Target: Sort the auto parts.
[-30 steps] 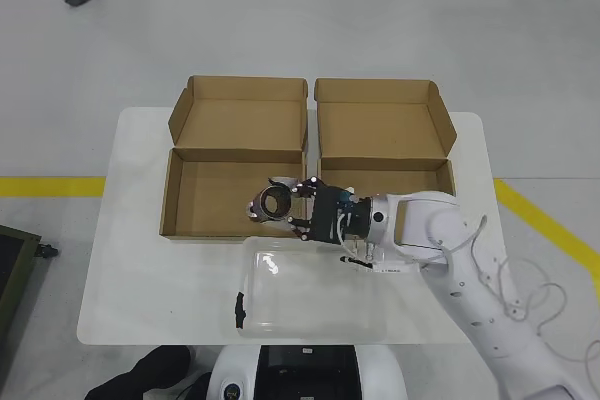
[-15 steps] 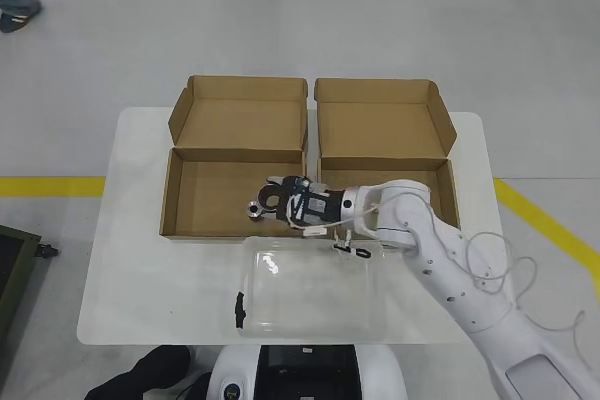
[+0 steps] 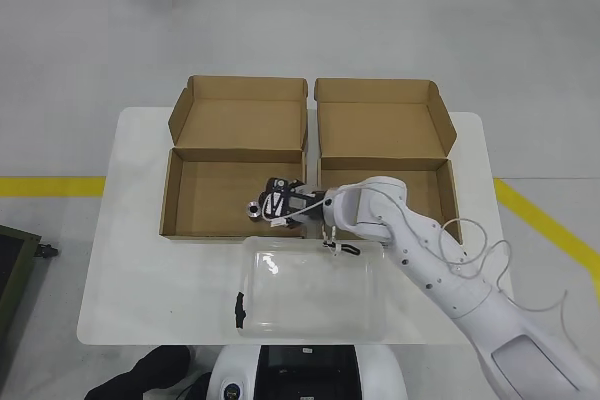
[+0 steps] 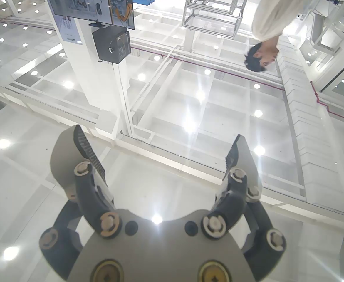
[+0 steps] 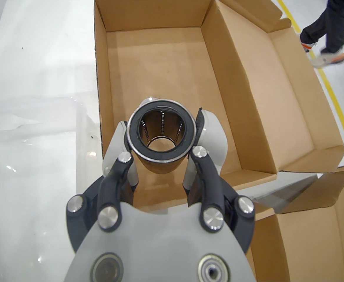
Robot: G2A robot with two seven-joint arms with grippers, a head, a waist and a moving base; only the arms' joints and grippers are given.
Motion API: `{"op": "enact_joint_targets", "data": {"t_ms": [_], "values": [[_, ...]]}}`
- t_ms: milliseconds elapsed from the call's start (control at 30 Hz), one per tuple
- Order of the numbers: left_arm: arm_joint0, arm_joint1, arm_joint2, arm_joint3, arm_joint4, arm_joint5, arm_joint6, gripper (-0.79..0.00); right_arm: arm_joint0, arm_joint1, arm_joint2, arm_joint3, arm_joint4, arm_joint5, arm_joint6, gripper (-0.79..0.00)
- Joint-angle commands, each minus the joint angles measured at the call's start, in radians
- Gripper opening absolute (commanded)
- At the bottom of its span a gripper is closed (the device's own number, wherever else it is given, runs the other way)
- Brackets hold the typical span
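Bearing (image 5: 161, 156) metal, black rubbery rim; box (image 5: 160, 65) matt cardboard; bin (image 5: 28, 148) clear glossy plastic.

right end effector (image 5: 163, 124) clamped on a bearing (image 5: 160, 157); left end effector (image 4: 157, 132) spread wide, pointing up.

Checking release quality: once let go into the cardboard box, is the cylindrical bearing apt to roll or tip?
Laid sideways, the cylindrical bearing probably rolls: its wall is smooth and round. It looks metal, so likely stiff and heavy for its size. The right end effector pinches that curved wall; slip seems possible.
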Motion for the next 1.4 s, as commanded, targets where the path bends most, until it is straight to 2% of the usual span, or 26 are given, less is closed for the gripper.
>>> {"op": "enact_joint_targets", "data": {"t_ms": [0,100,233,567,1033,1133,1200,1267,1367], "values": [[0.0,0.0,0.0,0.0,0.0,0.0,0.0,0.0,0.007,-0.005,-0.007,0.014,0.003,0.002,0.003,-0.785],[0.0,0.0,0.0,0.0,0.0,0.0,0.0,0.0,0.019,-0.013,-0.018,0.041,0.004,0.007,0.008,-0.785],[0.0,0.0,0.0,0.0,0.0,0.0,0.0,0.0,0.038,-0.025,-0.036,0.073,0.001,0.013,0.02,-0.702],[0.0,0.0,0.0,0.0,0.0,0.0,0.0,0.0,0.072,-0.052,-0.069,0.136,-0.005,0.029,0.046,-0.64],[0.0,0.0,0.0,0.0,0.0,0.0,0.0,0.0,0.082,-0.076,-0.086,0.192,0.0,0.02,0.063,-0.471],[0.0,0.0,0.0,0.0,0.0,0.0,0.0,0.0,0.082,-0.078,-0.083,0.193,0.0,0.019,0.066,-0.416],[0.0,0.0,0.0,0.0,0.0,0.0,0.0,0.0,0.082,-0.078,-0.079,0.189,-0.001,0.017,0.07,-0.317],[0.0,0.0,0.0,0.0,0.0,0.0,0.0,0.0,0.081,-0.077,-0.072,0.18,-0.002,0.018,0.076,-0.28],[0.0,0.0,0.0,0.0,0.0,0.0,0.0,0.0,0.075,-0.075,-0.06,0.156,-0.002,0.018,0.083,-0.139]]}}
